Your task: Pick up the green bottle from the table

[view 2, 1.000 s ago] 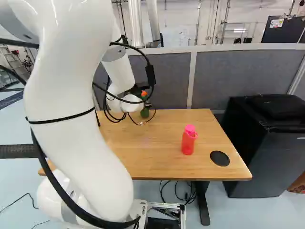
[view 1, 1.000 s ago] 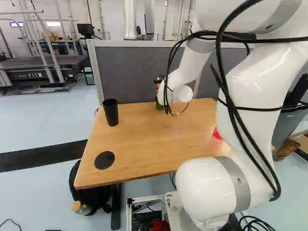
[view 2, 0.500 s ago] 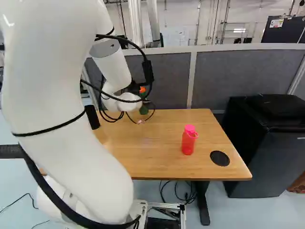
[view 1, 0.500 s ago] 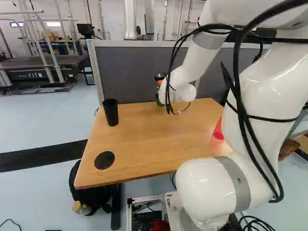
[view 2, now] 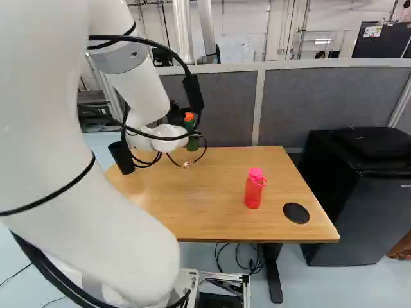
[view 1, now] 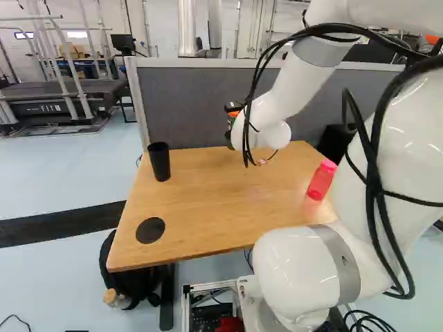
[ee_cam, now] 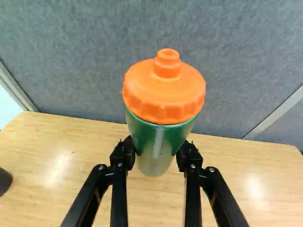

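Left base view and right base view together show a long grey fabric-covered partition (view 2: pixel 334 96) with a pale frame, running behind everything else. Just before it is a rectangular, light wooden tabletop (view 1: pixel 208 207). A thick, glossy white robot arm (view 1: pixel 297 266), trailing black cables, rises from the foot of both views and reaches over the tabletop toward its far edge. At the right of the right base view, beside the tabletop, a large, boxy, dark cabinet (view 2: pixel 353 212) stands on the floor.

The arm ends in black, two-fingered jaws. In the wrist view they stand partly open, spread only as far as the bottle between them, and press it from both sides. That is the green bottle (ee_cam: pixel 158 137), a smooth, rounded container with a paler lower part and a ridged orange cap (ee_cam: pixel 163 90) topped by a short spout. It is held up, nearly upright, over the far part of the tabletop, close to the partition.

A plain black cup (view 1: pixel 160 162) stands near the tabletop's edge in the left base view. A see-through red bottle with a pink lid (view 2: pixel 254 191) stands upright, well apart from the green one. Flat, round black discs (view 1: pixel 150 230) (view 2: pixel 296 213) mark the tabletop's two near corners.
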